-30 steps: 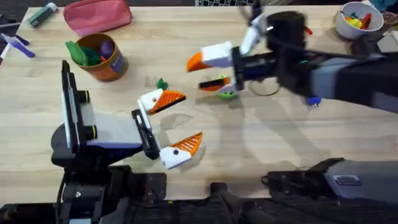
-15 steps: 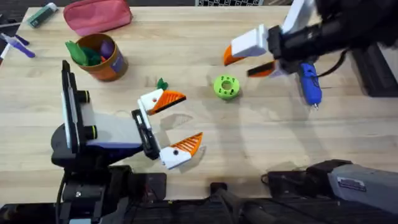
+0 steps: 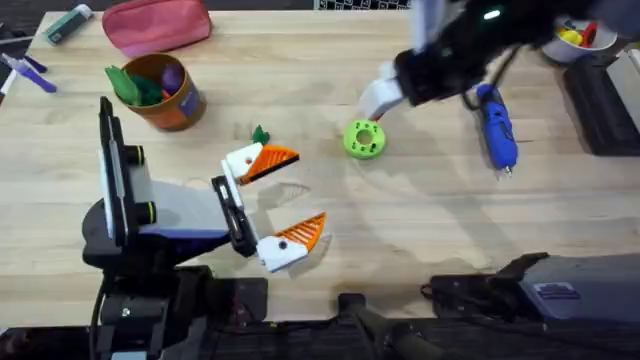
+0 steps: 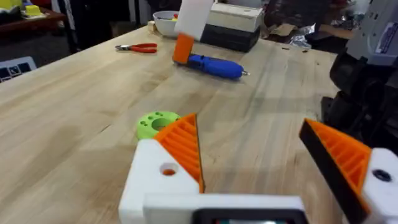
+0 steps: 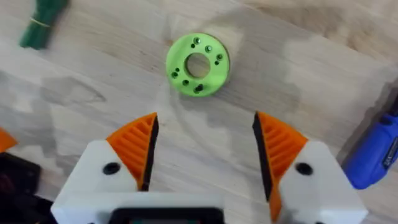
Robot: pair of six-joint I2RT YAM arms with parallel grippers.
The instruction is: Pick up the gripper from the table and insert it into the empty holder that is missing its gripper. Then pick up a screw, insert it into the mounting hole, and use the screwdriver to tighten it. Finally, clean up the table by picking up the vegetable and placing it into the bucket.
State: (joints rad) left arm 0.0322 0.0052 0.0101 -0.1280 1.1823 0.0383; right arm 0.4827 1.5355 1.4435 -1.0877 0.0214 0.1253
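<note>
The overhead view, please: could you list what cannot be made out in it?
Vegetable: too small to show its shape.
White bowl: cut by the top edge, partly covered by the arm.

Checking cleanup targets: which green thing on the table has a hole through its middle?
The bright green round disc between the two arms: it has a centre hole ringed by small holes. The vegetable is a slim dark green bundle.

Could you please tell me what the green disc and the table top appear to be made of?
The green disc looks like matte moulded or printed plastic: uniform bright colour, crisp small holes around a centre bore. The table top looks like light, smooth-finished wood, with visible grain and plank seams.
</note>
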